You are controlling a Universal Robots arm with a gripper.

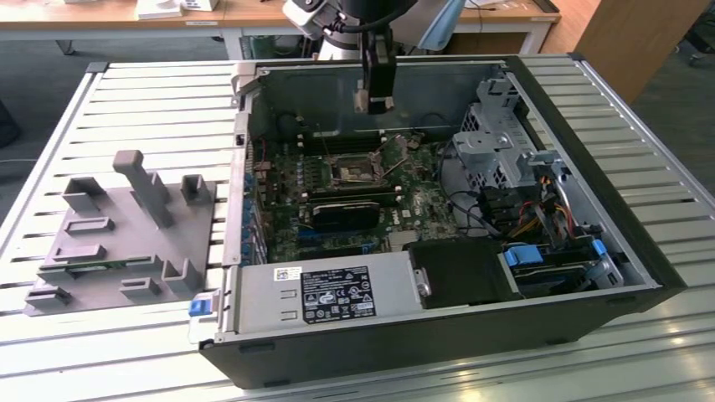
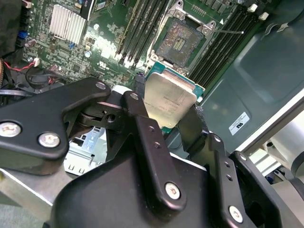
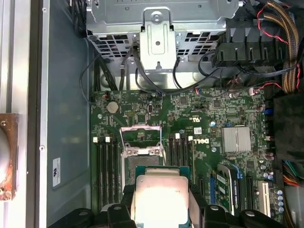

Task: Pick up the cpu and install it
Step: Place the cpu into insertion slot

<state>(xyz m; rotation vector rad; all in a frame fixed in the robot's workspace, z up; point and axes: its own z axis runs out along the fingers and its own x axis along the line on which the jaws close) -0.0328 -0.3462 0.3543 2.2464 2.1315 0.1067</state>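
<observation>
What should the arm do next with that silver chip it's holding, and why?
Probably a small shift to bring the cpu squarely over the open socket. The gripper is shut on the cpu, held above the motherboard. The socket's frame is flipped open with nothing in it, and in both wrist views the cpu looks offset from it.

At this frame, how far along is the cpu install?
Pickup looks done: the gripper is shut on the cpu, clear of any surface. In hand: it hangs over the motherboard inside the open case. Left: the socket sits open and empty, so nothing is seated.
</observation>
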